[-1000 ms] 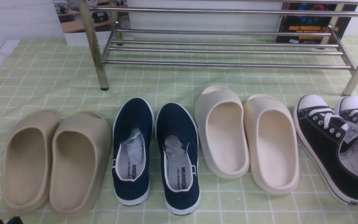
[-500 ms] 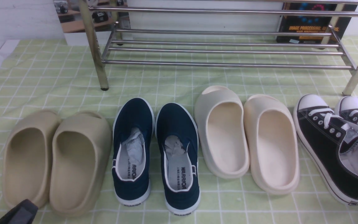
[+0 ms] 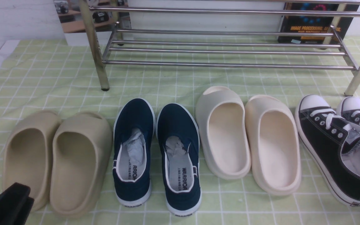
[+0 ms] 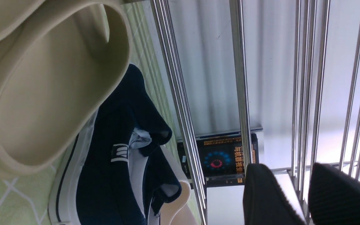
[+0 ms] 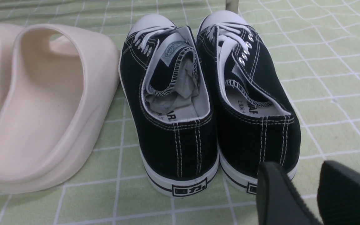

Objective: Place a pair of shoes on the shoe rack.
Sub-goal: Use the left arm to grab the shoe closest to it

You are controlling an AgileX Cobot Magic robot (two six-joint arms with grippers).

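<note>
Front view, two navy shoes [image 3: 134, 117], one rack [image 3: 227, 65]

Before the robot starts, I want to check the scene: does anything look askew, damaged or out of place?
Nothing serious. The navy blue canvas slip-on sneakers stand upright, side by side, before the chrome bar shoe rack. Only the cream foam slides are slightly staggered, one nearer the rack.
</note>
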